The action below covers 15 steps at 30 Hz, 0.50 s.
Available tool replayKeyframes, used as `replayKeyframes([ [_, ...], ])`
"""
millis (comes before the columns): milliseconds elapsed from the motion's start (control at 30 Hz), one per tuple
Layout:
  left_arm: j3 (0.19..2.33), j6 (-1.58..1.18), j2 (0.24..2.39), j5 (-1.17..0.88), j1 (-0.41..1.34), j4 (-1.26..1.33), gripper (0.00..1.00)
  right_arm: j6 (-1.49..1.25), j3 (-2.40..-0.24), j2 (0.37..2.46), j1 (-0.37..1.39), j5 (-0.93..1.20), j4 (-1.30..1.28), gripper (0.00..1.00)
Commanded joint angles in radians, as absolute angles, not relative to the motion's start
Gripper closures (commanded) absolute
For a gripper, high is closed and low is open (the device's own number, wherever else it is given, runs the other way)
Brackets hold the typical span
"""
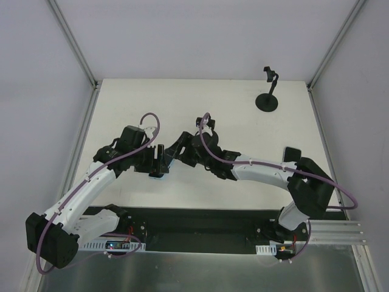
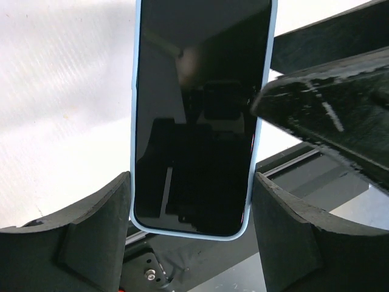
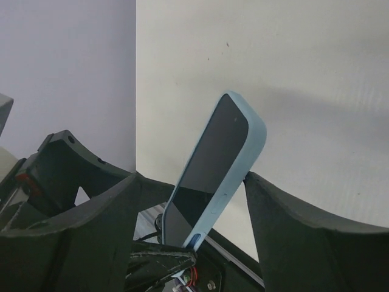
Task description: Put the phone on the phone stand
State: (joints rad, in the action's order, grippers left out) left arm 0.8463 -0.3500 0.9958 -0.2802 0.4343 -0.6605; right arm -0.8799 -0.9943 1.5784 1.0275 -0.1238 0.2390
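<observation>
My left hand (image 2: 191, 182) is clamped on the phone (image 2: 194, 121). Its two pads (image 2: 97, 231) press against the long edges of the light blue case (image 3: 255, 134) near the bottom end. The phone stands up out of that hand, dark screen toward its wrist camera, lifted off the tabletop (image 1: 182, 103).

Just to the right, my right hand (image 3: 189, 179) straddles the phone's upper part. One finger (image 3: 292, 231) touches the back of the case and the other sits close to the screen side. I cannot tell whether that hand has a firm pinch yet.

I read this as a handover. To do it well, I'd want the right hand squeezed fully onto the case, front and back, before the left hand lets go. Then I'd open the left hand wide and draw it straight back, so it doesn't drag the phone askew.

The phone stand (image 1: 268, 91) is far beyond the right hand, toward the rear right corner and well apart from both hands. The carry calls for a square, secure grip.
</observation>
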Motion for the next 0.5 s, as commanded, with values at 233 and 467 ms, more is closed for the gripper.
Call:
replayKeyframes([
  [233, 0.822, -0.37, 0.968, -0.311, 0.462, -0.609, 1.0, -0.991, -1.034, 1.695, 1.06, -0.066, 0.413, 0.63],
  [467, 0.821, -0.39, 0.921, -0.441, 0.462, -0.606, 0.9, -0.778, -0.976, 1.596, 1.066, -0.066, 0.413, 0.99],
])
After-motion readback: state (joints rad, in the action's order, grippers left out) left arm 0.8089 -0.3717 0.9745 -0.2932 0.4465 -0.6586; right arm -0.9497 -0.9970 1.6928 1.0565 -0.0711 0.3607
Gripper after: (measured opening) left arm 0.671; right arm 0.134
